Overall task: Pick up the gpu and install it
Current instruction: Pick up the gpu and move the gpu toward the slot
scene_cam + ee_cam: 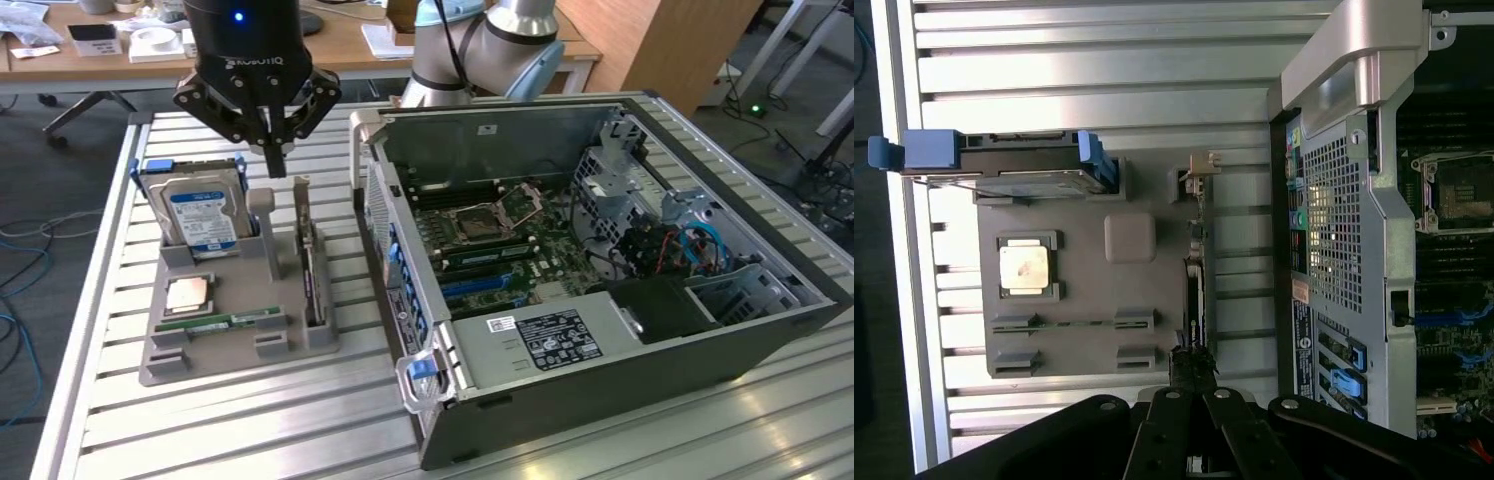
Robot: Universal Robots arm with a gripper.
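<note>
The gpu (310, 262) stands on its edge in a slot of a grey parts holder (227, 350), its silver bracket end toward the back. In the wrist view the gpu (1197, 270) appears as a thin dark strip along the holder's side. My gripper (276, 168) hangs above the holder's back end, a little to the exterior view's left of the gpu's far end. Its fingers are shut together and hold nothing. The wrist view shows the gripper (1192, 368) lined up with one end of the card. The open computer case (747, 330) lies beside the holder, motherboard (514, 235) exposed.
In the holder also stand a silver hard drive (200, 215) in blue rails, a grey post (267, 225), a processor chip (187, 293) and a green memory stick (220, 322). All rests on a slatted metal table (200, 430). Desks and cables lie behind.
</note>
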